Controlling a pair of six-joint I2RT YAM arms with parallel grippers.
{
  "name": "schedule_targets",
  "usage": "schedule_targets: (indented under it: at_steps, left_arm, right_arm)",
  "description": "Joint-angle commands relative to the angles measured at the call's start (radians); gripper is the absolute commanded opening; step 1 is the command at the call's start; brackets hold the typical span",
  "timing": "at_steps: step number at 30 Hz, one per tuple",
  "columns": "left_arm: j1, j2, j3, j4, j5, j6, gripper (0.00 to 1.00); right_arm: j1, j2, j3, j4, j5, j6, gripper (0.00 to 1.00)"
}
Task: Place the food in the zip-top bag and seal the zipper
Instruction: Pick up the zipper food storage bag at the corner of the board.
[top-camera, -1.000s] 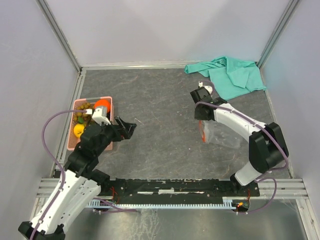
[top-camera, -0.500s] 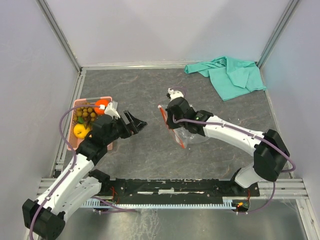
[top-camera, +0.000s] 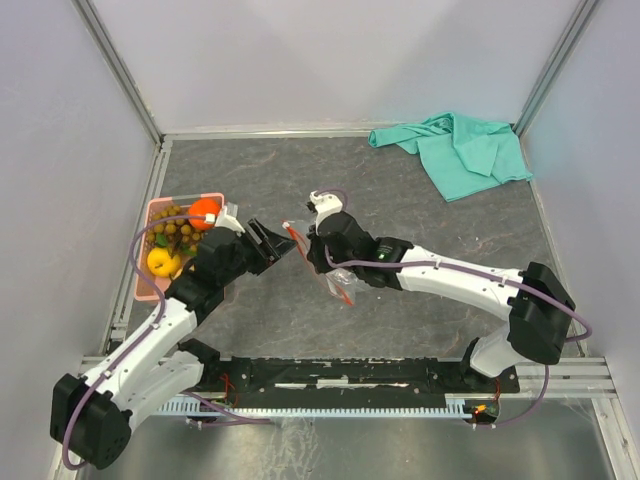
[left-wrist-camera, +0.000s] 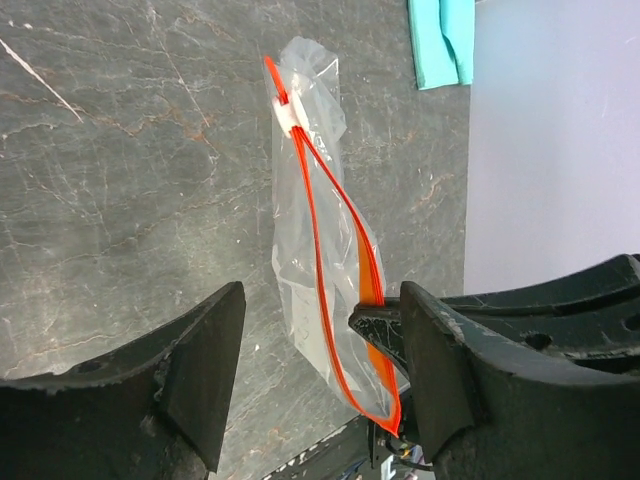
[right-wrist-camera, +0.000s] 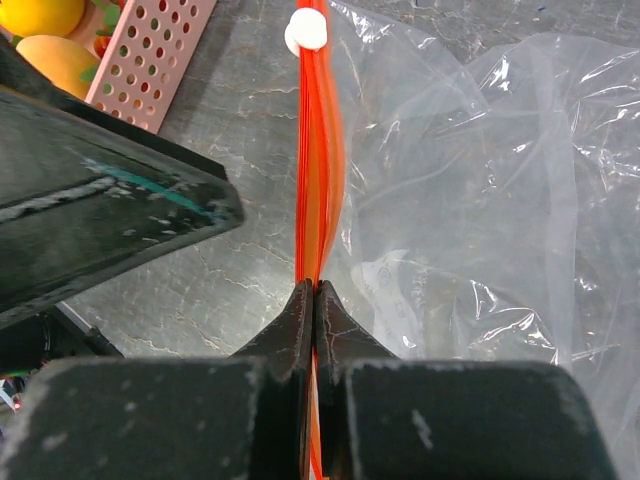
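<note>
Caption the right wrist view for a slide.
Jaws of the right gripper shut on the zip-top bag's orange-red zipper; pink basket beyond.

The left arm (top-camera: 160, 330) is reached from the near left corner of the surface (top-camera: 330, 190) toward its middle, the left claw (left-wrist-camera: 320, 345) held with jaws spread apart. The right arm (top-camera: 450, 272) is stretched leftward, the right claw (right-wrist-camera: 314, 292) pinched fully together.

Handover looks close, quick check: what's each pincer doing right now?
Left pincer: open, holding nothing.
Right pincer: shut on the zipper of the zip-top bag.
</note>
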Motion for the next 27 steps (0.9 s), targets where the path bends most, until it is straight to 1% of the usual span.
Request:
schedule_targets:
  at_steps: [1, 3, 13, 16, 20, 24, 25, 27]
  left_arm:
    - [-0.022, 0.021, -0.016, 0.086, -0.028, -0.081, 0.67]
    - [-0.033, 0.027, -0.032, 0.114, -0.033, -0.095, 0.62]
    - [-0.081, 0.106, -0.031, 0.147, -0.061, -0.093, 0.38]
    - [-0.09, 0.125, -0.029, 0.148, -0.073, -0.089, 0.35]
    - [-0.103, 0.146, -0.03, 0.145, -0.085, -0.086, 0.34]
    - [-0.12, 0.164, -0.031, 0.145, -0.099, -0.082, 0.32]
    - [-0.124, 0.166, -0.031, 0.147, -0.104, -0.078, 0.31]
    - [-0.129, 0.17, -0.031, 0.145, -0.109, -0.068, 0.24]
  right_arm:
    - [0.024, -0.034, 0.041, 0.076, 0.031, -0.015, 0.02]
    - [0.034, -0.034, 0.039, 0.083, 0.032, -0.016, 0.02]
    - [0.065, -0.03, 0.031, 0.104, 0.043, -0.005, 0.02]
    - [0.072, -0.031, 0.033, 0.103, 0.045, -0.007, 0.02]
    - [0.079, -0.028, 0.033, 0.099, 0.055, -0.017, 0.02]
    - [0.078, -0.021, 0.037, 0.069, 0.095, -0.032, 0.03]
    - [0.079, -0.02, 0.041, 0.057, 0.1, -0.038, 0.03]
    - [0.078, -0.022, 0.04, 0.048, 0.103, -0.046, 0.05]
